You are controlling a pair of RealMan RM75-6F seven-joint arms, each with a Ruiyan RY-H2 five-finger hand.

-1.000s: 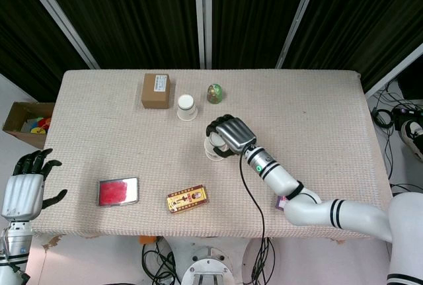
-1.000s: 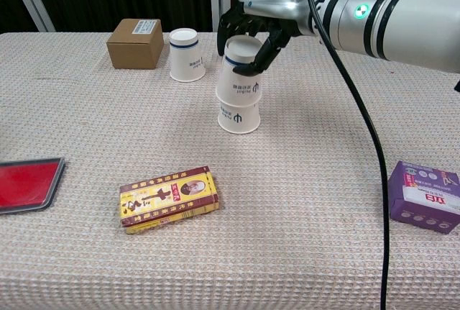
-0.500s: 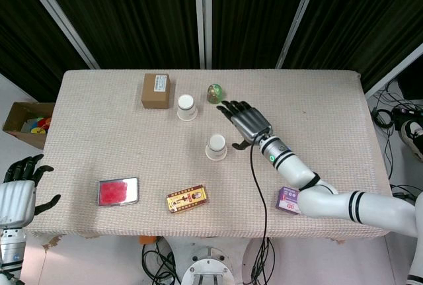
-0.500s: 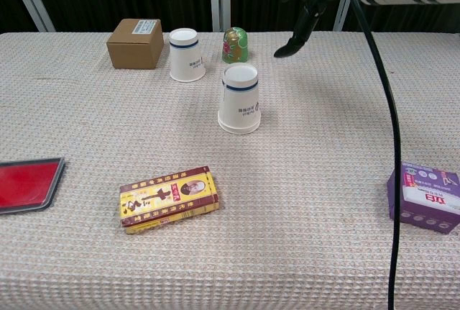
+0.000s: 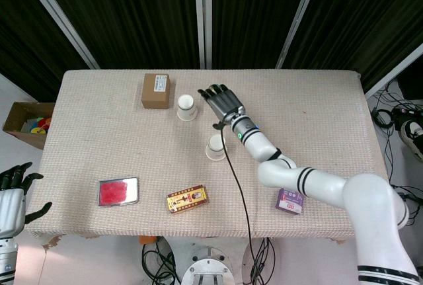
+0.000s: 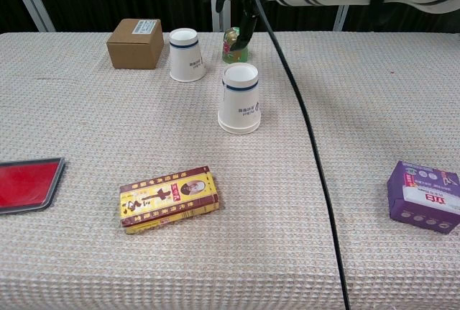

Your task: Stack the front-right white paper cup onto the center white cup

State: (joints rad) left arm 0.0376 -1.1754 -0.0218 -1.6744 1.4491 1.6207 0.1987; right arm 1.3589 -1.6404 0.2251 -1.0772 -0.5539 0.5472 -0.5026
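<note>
Here the stacked white cups (image 6: 240, 98) stand upside down near the middle of the bench (image 5: 317, 113), one nested over the other, with nothing touching them. The right hand (image 5: 222, 102) hangs above the far side of the bench with its fingers spread and nothing in them, just behind the stack in the head view. The left hand (image 5: 13, 190) sits off the front-left corner, fingers apart and empty. A second white cup (image 6: 186, 54) stands beside a cardboard box (image 6: 136, 43), and a small green figure (image 6: 231, 45) is partly hidden behind the right hand's fingers. Nearer the front lie a red tin (image 6: 27, 184), a yellow packet (image 6: 169, 198) and a purple pack (image 6: 425, 195).
</note>
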